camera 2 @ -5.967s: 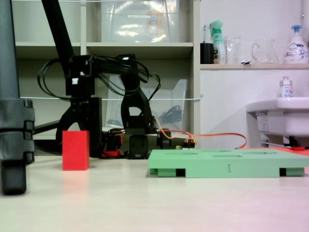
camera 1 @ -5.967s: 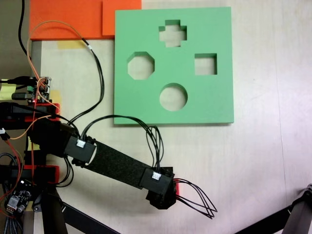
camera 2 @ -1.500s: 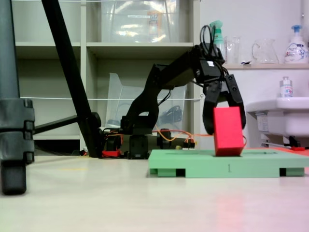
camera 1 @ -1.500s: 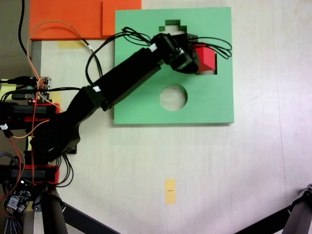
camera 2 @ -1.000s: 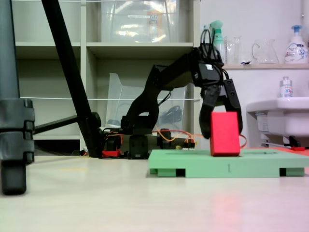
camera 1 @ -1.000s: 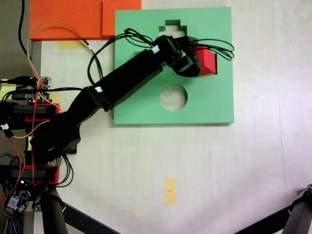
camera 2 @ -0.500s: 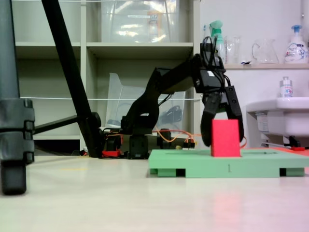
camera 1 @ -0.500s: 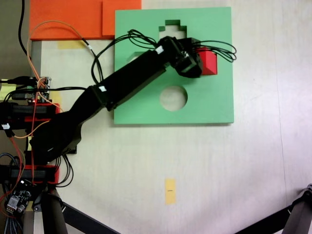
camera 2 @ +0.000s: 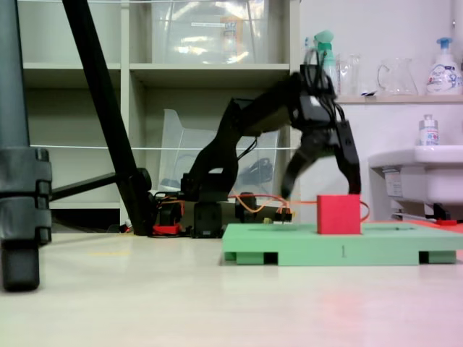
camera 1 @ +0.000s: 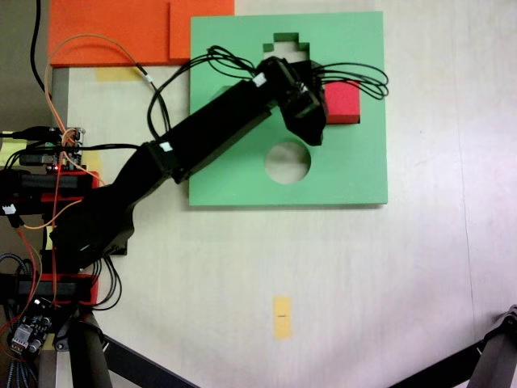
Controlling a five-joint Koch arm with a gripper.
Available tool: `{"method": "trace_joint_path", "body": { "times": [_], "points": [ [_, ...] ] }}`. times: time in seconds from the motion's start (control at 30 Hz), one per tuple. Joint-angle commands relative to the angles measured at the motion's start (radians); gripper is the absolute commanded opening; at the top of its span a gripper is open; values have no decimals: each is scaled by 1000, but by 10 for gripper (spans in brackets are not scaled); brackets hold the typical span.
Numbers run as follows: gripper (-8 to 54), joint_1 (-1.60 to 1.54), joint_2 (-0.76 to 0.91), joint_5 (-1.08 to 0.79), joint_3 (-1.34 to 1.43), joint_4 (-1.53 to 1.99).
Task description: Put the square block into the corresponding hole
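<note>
1 red square block (camera 2: 338,214) sits in the corresponding hole (camera 1: 342,120), right of middle. Gripper (camera 2: 321,189) hangs partly open, holding nothing; best lift straight up, not bumping it.

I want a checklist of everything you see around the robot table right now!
Surface: pale table, yellow tape mark.
Job's things: red block sunk into the square hole of the green board, its top sticking out.
Clutter: orange foam slabs beside the board.
Grippers: gripper above the block, jaws partly open.
Cables: black wires looping off the arm, orange wire.
Surroundings: shelves, bottles.
</note>
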Motion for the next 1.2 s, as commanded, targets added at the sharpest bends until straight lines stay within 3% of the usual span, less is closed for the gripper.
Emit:
{"method": "trace_joint_path", "body": {
  "times": [0.0,0.13,0.27,0.33,0.37,0.4,0.5,0.6,0.67,0.73,0.8,0.93,1.17],
  "points": [
    [519,-5,163,-181,-2,140],
    [516,43,411,-293,143,170],
    [453,181,624,-703,267,164],
    [439,273,712,-735,318,158],
    [381,348,758,-750,322,146],
    [356,420,784,-804,324,124],
    [359,696,821,-1069,324,95],
    [363,798,874,-1215,394,-20],
    [365,815,1011,-1256,660,-273],
    [352,802,1261,-1443,1112,-741],
    [332,759,1365,-1483,1312,-974],
    [339,742,1442,-1577,1474,-1075],
    [345,715,1457,-1937,2284,-1815]
  ]
}}
